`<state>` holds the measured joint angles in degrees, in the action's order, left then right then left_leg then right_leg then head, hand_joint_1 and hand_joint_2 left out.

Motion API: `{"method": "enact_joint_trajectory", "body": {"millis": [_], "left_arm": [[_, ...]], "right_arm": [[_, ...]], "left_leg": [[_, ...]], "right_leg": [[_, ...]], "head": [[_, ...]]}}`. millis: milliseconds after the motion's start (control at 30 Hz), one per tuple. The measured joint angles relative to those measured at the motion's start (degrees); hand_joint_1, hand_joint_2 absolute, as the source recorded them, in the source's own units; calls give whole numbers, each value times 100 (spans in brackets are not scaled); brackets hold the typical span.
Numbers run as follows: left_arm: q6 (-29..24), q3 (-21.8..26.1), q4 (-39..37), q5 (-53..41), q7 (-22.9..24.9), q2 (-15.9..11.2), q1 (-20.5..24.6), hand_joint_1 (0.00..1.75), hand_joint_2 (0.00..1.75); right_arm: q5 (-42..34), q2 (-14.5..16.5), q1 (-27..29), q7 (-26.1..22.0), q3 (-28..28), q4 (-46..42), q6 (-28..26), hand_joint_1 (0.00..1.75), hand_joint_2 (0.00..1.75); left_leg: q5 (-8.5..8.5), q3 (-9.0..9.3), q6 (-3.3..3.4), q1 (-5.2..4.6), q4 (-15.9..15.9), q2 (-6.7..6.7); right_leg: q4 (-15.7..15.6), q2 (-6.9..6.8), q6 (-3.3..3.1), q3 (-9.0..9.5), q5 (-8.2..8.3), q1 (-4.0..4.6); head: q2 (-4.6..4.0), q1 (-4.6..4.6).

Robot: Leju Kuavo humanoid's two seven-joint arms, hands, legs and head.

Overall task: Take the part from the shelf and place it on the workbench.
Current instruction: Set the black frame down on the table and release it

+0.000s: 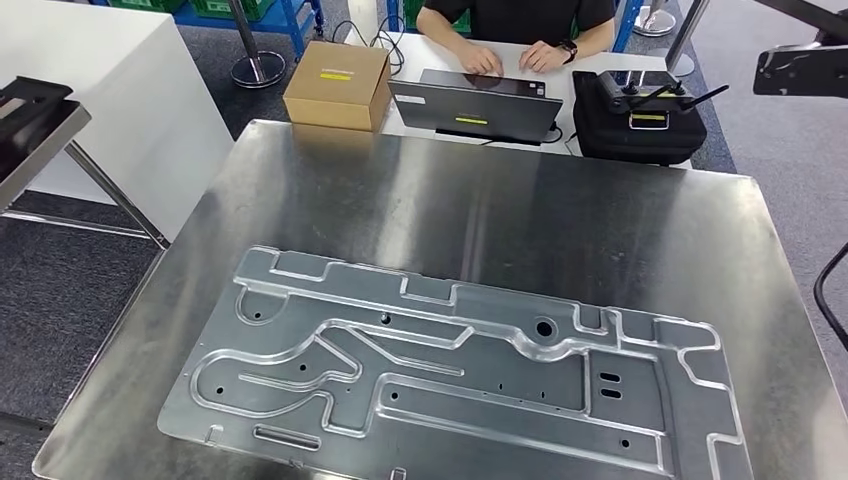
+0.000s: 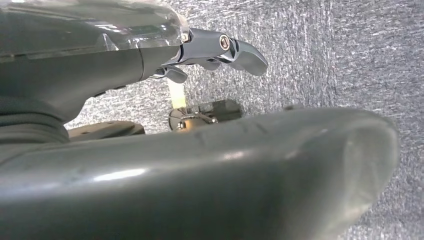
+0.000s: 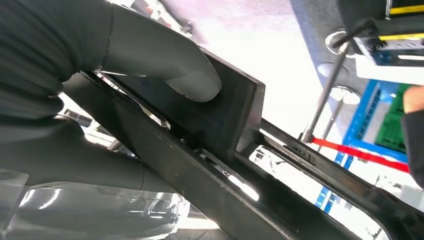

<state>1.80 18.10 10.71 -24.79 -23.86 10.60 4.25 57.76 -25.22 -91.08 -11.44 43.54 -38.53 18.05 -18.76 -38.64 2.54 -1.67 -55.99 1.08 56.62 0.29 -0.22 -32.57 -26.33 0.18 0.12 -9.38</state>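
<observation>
My right robot hand (image 3: 75, 75) is clamped on the black frame part (image 3: 220, 115), thumb pressed flat against its face. In the head view the part (image 1: 800, 62) hangs in the upper right corner, off the table (image 1: 600, 210). My left robot hand (image 2: 220, 50) hangs slack over the floor, holding nothing. The machined plate (image 1: 450, 370) fills the lower frame. I judge the long frame could swing in this one-sided grip and strike it.

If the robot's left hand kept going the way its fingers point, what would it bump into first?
Probably the grey carpet floor. The left hand hangs with its fingers toward it, nothing between, though depth is hard to judge.
</observation>
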Motion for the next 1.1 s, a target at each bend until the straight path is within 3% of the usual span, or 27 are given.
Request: {"method": "enact_joint_trajectory", "body": {"millis": [100, 200, 267, 333, 400, 433, 467, 500, 567, 600, 633, 733, 767, 800, 900, 933, 967, 1000, 1033, 1100], "left_arm": [[6, 0, -1, -6, 8, 0, 1, 0, 0], [18, 2, 0, -26, 42, 2, 5, 0, 0], [20, 3, 0, -63, 63, 6, 10, 0, 0], [21, 5, 0, -86, 82, 9, 27, 0, 0], [21, 10, 0, -87, 98, 10, 37, 0, 0], [21, 12, -1, -87, 102, 11, 37, 0, 0], [21, 14, -2, -87, 108, 13, 37, 0, 0], [21, 17, -2, -87, 117, 15, 39, 0, 0], [20, 25, 0, -89, 144, 13, 47, 0, 0], [19, 30, 0, -89, 157, 10, 48, 0, 0], [17, 34, 0, -90, 166, 7, 47, 0, 0], [16, 39, 0, -92, 176, 5, 18, 0, 0], [16, 39, 0, -92, 178, 5, 7, 0, 0], [16, 40, 0, -92, 178, 5, 1, 0, 0], [16, 42, 0, -92, 176, 7, 7, 0, 0], [16, 41, 0, -93, 176, 7, 11, 0, 0], [16, 40, 0, -96, 176, 7, 15, 0, 0], [16, 40, 0, -101, 178, 7, 21, 0, 0], [16, 40, 0, -107, 180, 7, 31, 0, 0], [16, 41, 2, -141, 191, -2, 68, 0, 0]], "right_arm": [[-182, -202, 96, -7, 123, -134, -80, 175, 175], [-357, -437, 293, 30, 217, -312, -142, 175, 175], [-439, -593, 396, 64, 253, -418, -154, 175, 175], [-475, -728, 447, 86, 292, -483, -165, 175, 175], [-496, -835, 510, 98, 332, -515, -170, 175, 175], [-504, -875, 548, 98, 350, -522, -169, 175, 175], [-513, -907, 576, 99, 371, -529, -168, 175, 175], [-527, -939, 591, 100, 394, -541, -166, 175, 175], [-569, -998, 592, 102, 434, -582, -162, 175, 175], [-597, -1034, 595, 101, 454, -608, -156, 175, 175], [-626, -1067, 598, 102, 473, -630, -152, 175, 175], [-681, -1124, 634, 99, 543, -668, -137, 175, 175], [-687, -1128, 647, 98, 569, -670, -134, 175, 175], [-690, -1130, 655, 97, 597, -674, -134, 175, 175], [-697, -1137, 661, 102, 659, -682, -135, 175, 175], [-700, -1140, 665, 105, 677, -682, -135, 175, 175], [-706, -1144, 671, 108, 697, -682, -136, 175, 175], [-715, -1153, 680, 111, 715, -682, -137, 175, 175], [-729, -1166, 687, 115, 727, -686, -138, 175, 175], [-766, -1228, 698, 120, 735, -709, -139, 175, 175]], "left_leg": [[-8, -2, 13, -5, -15, 6], [-26, 22, 85, -17, -14, 4], [28, 84, 120, 5, 81, -19], [72, 114, 138, 23, 146, -44], [76, 96, 140, 27, 136, -56], [77, 79, 136, 34, 117, -61], [79, 49, 124, 46, 85, -65], [78, 6, 103, 64, 37, -69], [75, -107, 29, 96, -86, -68], [77, -155, -14, 102, -144, -64], [92, -196, -55, 100, -199, -53], [154, -296, -169, 93, -251, -21], [59, -347, -210, 103, -307, -28], [-145, -418, -250, 116, -481, -39], [-1014, -673, -331, 151, -1580, -72], [-1150, -688, -335, 155, -1894, -74], [-1169, -618, -323, 155, -2035, -73], [-1095, -443, -290, 147, -1956, -73], [-989, -168, -231, 131, -1674, -71], [-963, 475, -65, 71, -826, -77]], "right_leg": [[-6, -6, 11, 7, 3, -5], [-32, 0, 70, 43, 4, -15], [65, 3, 104, 34, -109, -18], [566, 3, 149, -162, -477, -44], [1316, 1, 214, -473, -854, -92], [1547, 0, 249, -563, -914, -124], [1561, -5, 288, -553, -854, -161], [1341, -15, 334, -427, -701, -204], [635, -26, 420, -33, -388, -264], [409, -11, 415, 82, -284, -267], [310, 8, 381, 117, -252, -265], [348, 26, 201, -28, -190, -252], [360, 17, 147, -82, -146, -250], [359, 9, 95, -138, -93, -256], [364, 2, 27, -330, 67, -240], [367, 4, 22, -400, 121, -229], [369, 10, 20, -467, 174, -214], [370, 17, 20, -531, 225, -194], [369, 24, 20, -586, 276, -172], [358, 16, 38, -660, 368, -151]], "head": [[-1, 0], [-1, 2], [-1, 3], [-1, 3], [-1, 4], [0, 4], [-1, 4], [-1, 4], [-1, 3], [-1, 3], [0, 2], [-1, 2], [-1, 3], [-1, 2], [-1, 2], [-1, 2], [-1, 2], [-1, 2], [-1, 2], [-1, 2]]}}
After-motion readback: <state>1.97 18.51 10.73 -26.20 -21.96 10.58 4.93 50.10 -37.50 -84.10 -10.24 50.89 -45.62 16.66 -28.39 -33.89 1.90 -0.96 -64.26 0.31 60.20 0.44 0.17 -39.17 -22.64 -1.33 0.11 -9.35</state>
